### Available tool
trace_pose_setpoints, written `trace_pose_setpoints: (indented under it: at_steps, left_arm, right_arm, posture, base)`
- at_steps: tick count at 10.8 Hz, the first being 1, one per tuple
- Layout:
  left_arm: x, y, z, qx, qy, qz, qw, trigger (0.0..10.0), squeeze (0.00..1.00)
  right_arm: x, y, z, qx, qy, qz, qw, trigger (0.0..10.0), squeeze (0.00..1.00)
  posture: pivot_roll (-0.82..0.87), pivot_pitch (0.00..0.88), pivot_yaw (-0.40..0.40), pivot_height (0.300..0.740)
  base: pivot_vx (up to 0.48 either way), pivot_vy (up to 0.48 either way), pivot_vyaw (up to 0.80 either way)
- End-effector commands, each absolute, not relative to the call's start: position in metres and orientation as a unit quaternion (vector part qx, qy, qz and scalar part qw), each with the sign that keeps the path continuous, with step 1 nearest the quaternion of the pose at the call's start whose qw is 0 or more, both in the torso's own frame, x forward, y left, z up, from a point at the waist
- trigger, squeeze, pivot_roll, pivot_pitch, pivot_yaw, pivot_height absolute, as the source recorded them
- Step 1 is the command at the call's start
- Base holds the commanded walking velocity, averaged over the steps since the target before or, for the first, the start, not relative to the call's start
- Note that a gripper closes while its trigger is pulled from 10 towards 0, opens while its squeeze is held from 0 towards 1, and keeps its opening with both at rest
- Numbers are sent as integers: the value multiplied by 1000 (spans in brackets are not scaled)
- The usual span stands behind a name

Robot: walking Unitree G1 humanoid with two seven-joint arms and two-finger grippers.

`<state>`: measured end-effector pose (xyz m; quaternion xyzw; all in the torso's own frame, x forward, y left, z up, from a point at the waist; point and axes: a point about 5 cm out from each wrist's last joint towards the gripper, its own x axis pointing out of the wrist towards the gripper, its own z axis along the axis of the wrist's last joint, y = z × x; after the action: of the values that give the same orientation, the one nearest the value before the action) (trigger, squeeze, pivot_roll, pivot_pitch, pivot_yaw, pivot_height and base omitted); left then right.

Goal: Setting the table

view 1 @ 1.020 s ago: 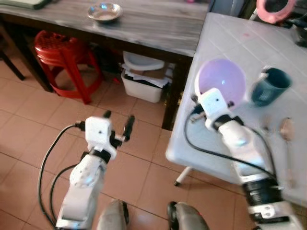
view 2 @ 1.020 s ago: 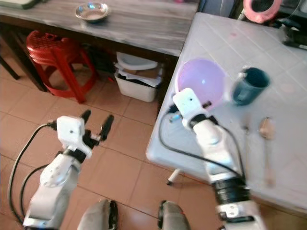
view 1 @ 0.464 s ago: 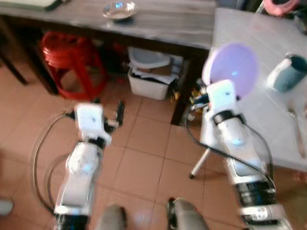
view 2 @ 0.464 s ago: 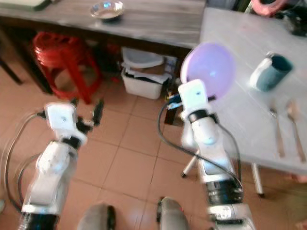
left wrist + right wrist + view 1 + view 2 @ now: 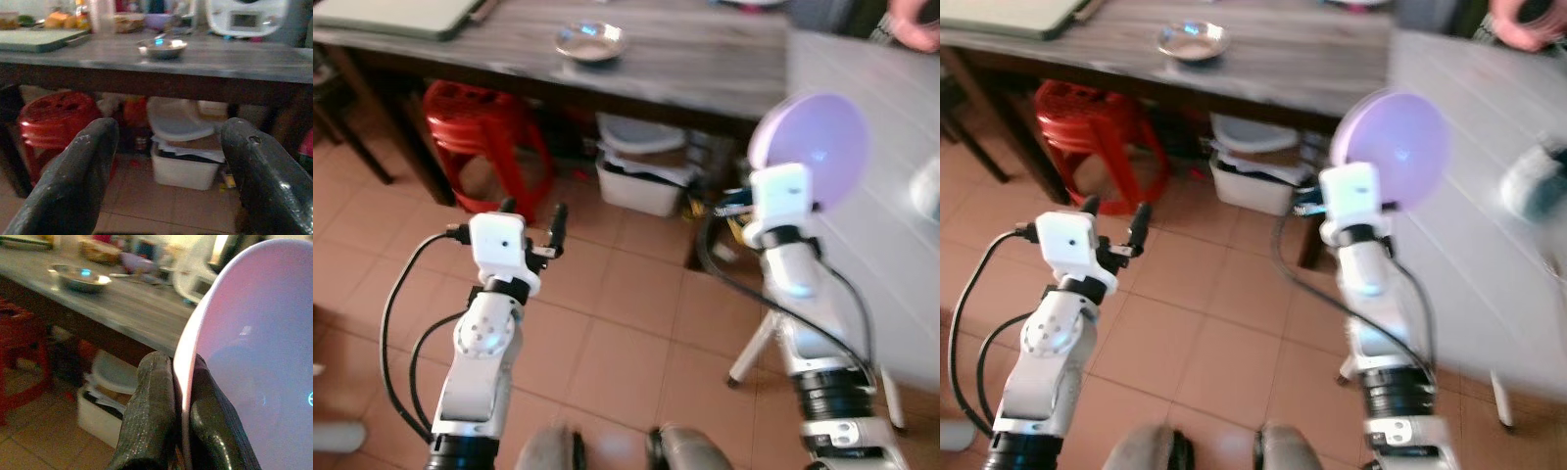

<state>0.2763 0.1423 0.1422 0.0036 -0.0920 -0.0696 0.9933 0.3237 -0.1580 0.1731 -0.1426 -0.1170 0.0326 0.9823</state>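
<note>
Lilac round plastic plate (image 5: 808,152), clamped edge-on in the right gripper (image 5: 182,418), has lifted off the pale tiled table (image 5: 891,196) since 1 second ago, seemingly being moved; left gripper (image 5: 166,181) hangs spread, empty.

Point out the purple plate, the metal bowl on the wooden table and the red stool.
purple plate (image 5: 815,147), left eye view, middle of its face.
metal bowl (image 5: 591,41), left eye view, centre of the dish.
red stool (image 5: 1087,110), right eye view, top of its seat.
</note>
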Motion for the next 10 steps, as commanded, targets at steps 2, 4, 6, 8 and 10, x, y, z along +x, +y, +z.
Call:
trace_pose_setpoints:
  at_steps: [2, 4, 6, 8, 10]
  left_arm:
    - [274, 148, 138, -14, -77, -58, 995, 10000, 0]
    - [273, 149, 133, 0, -71, -63, 996, 10000, 0]
    - [273, 143, 135, 5, -75, -75, 994, 10000, 0]
    - [274, 146, 136, 10, -79, -70, 994, 10000, 0]
    - [271, 142, 137, 10, -84, -88, 993, 10000, 0]
  right_arm:
    - [317, -145, 169, -117, -118, 58, 984, 10000, 0]
    - [315, -137, 175, -108, -134, 64, 983, 10000, 0]
    - [314, -134, 175, -101, -135, 71, 983, 10000, 0]
    - [313, -131, 177, -105, -140, 80, 981, 10000, 0]
    - [315, -127, 187, -95, -153, 84, 980, 10000, 0]
  posture:
    - [-26, 194, -9, 740]
    - [-37, 216, 4, 740]
    - [-38, 215, 2, 740]
    - [-38, 214, -2, 740]
    - [-35, 219, -6, 740]
  base:
    - [435, 131, 0]
    - [287, 386, 0]
    - [270, 396, 0]
    - [283, 388, 0]
    - [420, 133, 0]
